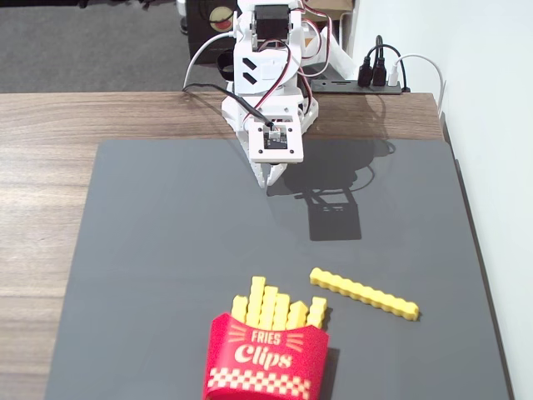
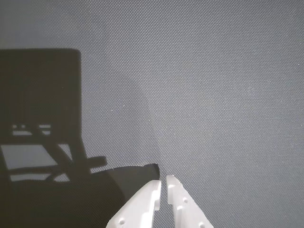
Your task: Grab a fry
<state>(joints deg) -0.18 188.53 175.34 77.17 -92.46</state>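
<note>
The fry, a long bright yellow crinkle-cut stick, lies flat on the grey mat at the front right, just right of the red carton. The carton reads "Fries Clips" and has a cluster of shorter yellow fries fixed in its top. My white gripper hangs over the far edge of the mat, well away from the fry. In the wrist view the gripper enters from the bottom with its jaws nearly together and nothing between them. The fry does not show in the wrist view.
The mat lies on a wooden table. The arm's base stands at the far edge with cables behind it and a black power strip to the right of it. A white wall runs along the right. The arm's shadow falls on the mat.
</note>
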